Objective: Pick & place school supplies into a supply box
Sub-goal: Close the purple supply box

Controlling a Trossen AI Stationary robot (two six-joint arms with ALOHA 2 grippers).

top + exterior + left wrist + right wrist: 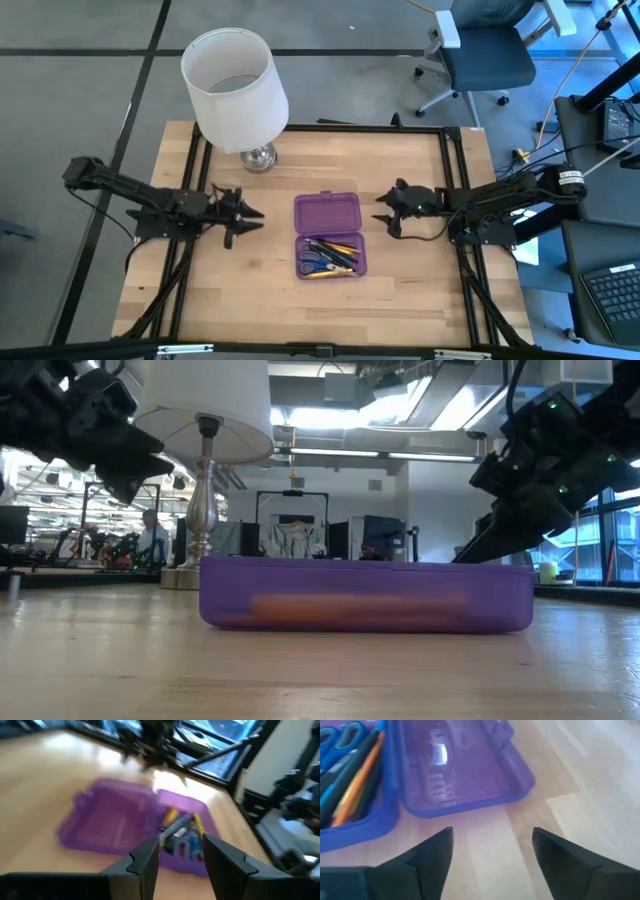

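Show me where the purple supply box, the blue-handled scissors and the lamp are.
supply box (327, 212): high view, on the open lid.
scissors (309, 264): high view, on the blue handles, inside the box.
lamp (236, 88): high view, on the white shade's side.

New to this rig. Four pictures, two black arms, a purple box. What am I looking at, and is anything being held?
It is a two-armed table robot, seen by four cameras at one moment: one overhead, one at table height, one on each wrist.

On the wooden table lies an open purple supply box. One half holds pens, pencils and blue-handled scissors; the other half, its lid, is empty. A white-shaded lamp stands behind it.

The left gripper hangs left of the box, the right gripper right of it. Both are open and hold nothing. The wrist pictures show each arm's own two fingers pointing toward the box.
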